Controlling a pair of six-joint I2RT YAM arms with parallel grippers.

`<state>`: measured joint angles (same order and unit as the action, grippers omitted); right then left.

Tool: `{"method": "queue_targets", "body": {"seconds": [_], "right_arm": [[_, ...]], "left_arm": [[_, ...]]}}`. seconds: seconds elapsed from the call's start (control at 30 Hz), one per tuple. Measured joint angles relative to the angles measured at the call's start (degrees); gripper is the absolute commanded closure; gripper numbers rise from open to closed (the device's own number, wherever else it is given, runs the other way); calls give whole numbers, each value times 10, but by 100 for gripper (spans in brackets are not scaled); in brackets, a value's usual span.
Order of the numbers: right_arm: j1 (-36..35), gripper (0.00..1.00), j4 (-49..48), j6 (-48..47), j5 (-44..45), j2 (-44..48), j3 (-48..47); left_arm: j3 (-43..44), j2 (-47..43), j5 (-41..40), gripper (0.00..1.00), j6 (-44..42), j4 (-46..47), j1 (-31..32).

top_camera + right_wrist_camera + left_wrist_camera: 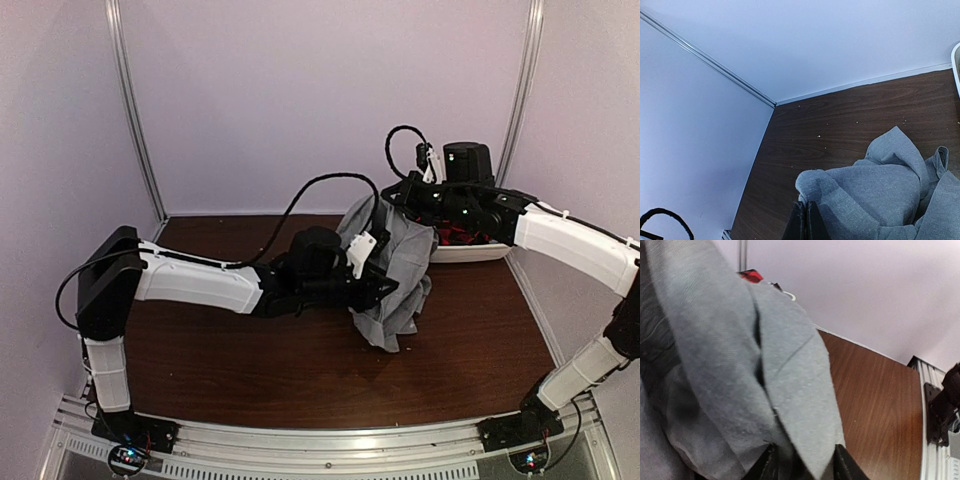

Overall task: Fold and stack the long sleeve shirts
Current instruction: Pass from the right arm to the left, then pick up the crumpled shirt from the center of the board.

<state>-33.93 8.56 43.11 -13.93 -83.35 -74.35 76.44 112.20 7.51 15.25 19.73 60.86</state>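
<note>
A light-grey long sleeve shirt (398, 290) hangs bunched above the middle of the brown table (250, 360), its lower end near the tabletop. My right gripper (388, 202) is shut on the shirt's top edge (812, 182) and holds it up; in the right wrist view the gripper (806, 222) pinches a rolled hem. My left gripper (378, 290) reaches into the hanging cloth from the left. In the left wrist view its jaws (805, 467) stand apart with a pointed flap of the shirt (790, 390) lying between the fingers (765, 465).
A white bin (475, 253) with red and dark items stands at the back right of the table, behind the right arm; its rim (956, 65) shows in the right wrist view. Pale walls enclose the table on three sides.
</note>
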Motion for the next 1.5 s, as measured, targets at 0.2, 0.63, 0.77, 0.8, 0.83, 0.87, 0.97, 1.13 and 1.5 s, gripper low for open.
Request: {"method": "queue_targets", "body": {"seconds": [0.2,0.63,0.77,0.8,0.83,0.87,0.97,1.13,1.5], "right_arm": [[1,100,0,-3,3,3,4],[31,98,42,-47,68,35,30],[31,96,40,-57,85,64,60],[30,94,38,-57,83,71,69],[26,93,33,-58,78,76,75],[20,92,31,-59,78,81,79],[24,82,34,-67,94,95,95],[32,43,51,-88,126,103,101],[20,15,17,-165,23,117,174]], "left_arm": [[-1,2,10,100,-14,3,0],[-104,-274,-26,100,-104,-148,-67],[-124,-390,-29,100,-124,-159,-120],[-129,-408,-28,100,-129,-159,-129],[-136,-427,-27,100,-137,-155,-137],[-142,-437,-27,100,-143,-154,-140],[-152,-444,-33,100,-155,-153,-144],[-134,-422,-42,100,-155,-161,-155],[-23,-337,-50,100,-112,-195,-155]]}}
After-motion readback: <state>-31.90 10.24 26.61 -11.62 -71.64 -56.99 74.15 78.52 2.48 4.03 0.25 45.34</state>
